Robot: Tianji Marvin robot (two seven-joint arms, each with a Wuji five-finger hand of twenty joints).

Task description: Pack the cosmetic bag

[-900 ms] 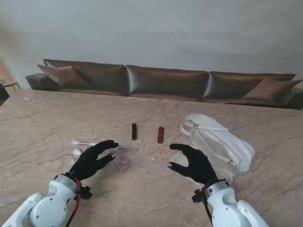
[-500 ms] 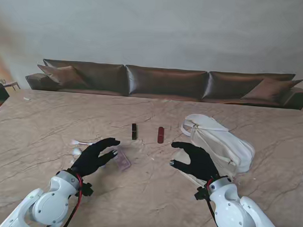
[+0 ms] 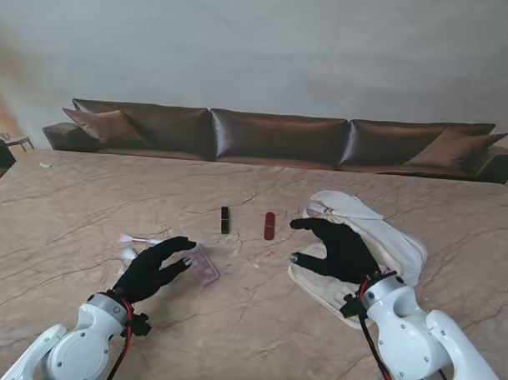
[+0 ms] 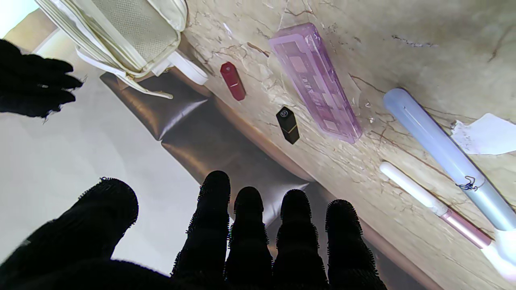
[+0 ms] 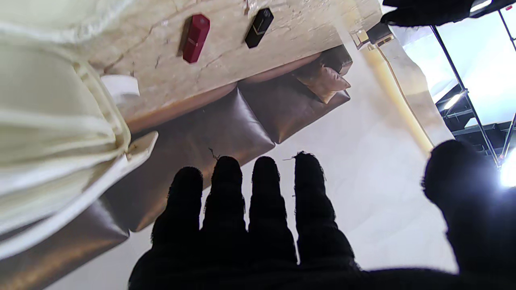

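Cosmetics bag, long axis running far-left to near-right

The bag lies on the table at the right, with two lipsticks side by side just left of it. Nearer and farther left lies the palette, brushes beyond it at the left.

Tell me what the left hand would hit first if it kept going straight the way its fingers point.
Probably the purple palette case: the left hand points toward it, fingertips beside its far end. Height above the table is unclear, so it might pass over.
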